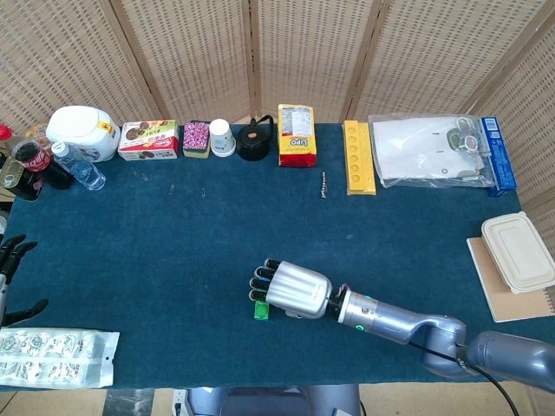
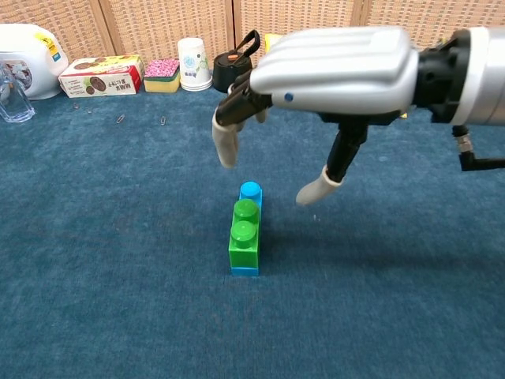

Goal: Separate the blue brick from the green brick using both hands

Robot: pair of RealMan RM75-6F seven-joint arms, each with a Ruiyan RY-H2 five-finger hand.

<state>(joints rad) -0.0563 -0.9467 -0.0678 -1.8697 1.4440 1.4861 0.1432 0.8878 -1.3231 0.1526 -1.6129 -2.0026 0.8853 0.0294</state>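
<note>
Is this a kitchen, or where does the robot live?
Probably a test room, not a kitchen. A table with a blue cloth stands before woven screens, snacks and bottles line its far edge, like the biscuit box, and toy bricks sit under the right hand.
</note>
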